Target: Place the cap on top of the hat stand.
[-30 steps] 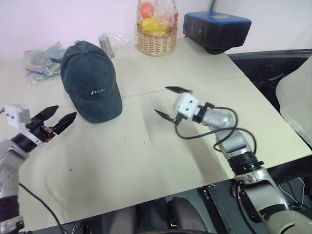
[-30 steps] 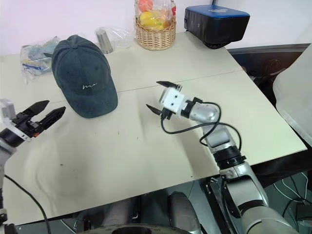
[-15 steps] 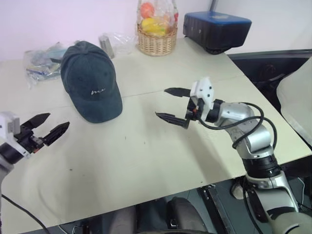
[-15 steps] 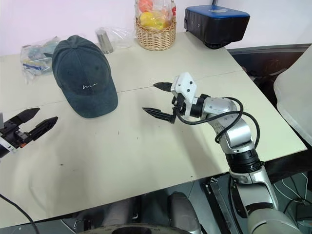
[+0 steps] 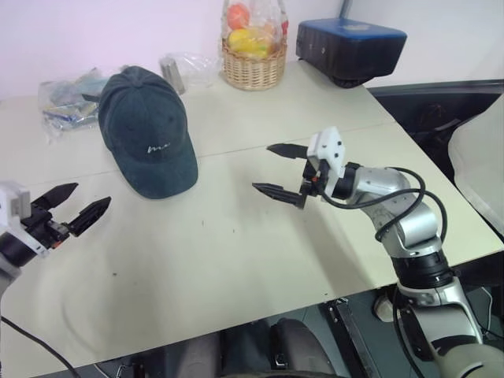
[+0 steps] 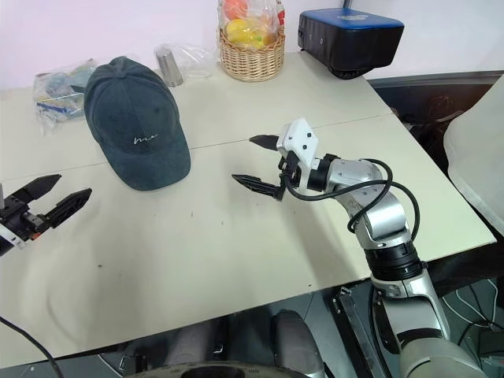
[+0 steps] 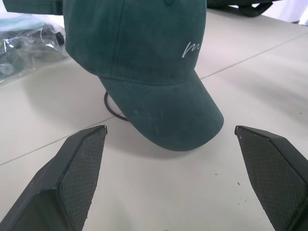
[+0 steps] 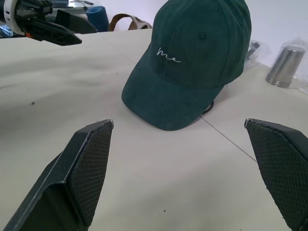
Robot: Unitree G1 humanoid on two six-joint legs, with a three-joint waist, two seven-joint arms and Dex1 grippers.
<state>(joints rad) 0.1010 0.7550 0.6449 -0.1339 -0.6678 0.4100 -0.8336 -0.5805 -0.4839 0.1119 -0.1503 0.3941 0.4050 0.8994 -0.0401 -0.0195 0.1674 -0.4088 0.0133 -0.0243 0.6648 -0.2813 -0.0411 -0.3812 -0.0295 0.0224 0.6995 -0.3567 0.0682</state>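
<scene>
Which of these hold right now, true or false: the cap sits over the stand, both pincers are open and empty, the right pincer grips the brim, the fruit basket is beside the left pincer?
1. The cap sits over the hat stand. True; a bit of black wire ring shows under the brim.
2. The left pincer and right pincer are open and empty. True.
3. The right pincer grips the brim. False; it is apart from the cap.
4. The fruit basket is beside the left pincer. False; it stands at the table's far edge.

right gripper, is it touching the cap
Apart. In the left eye view the open right gripper hangs over bare table, well clear of the cap.
</scene>
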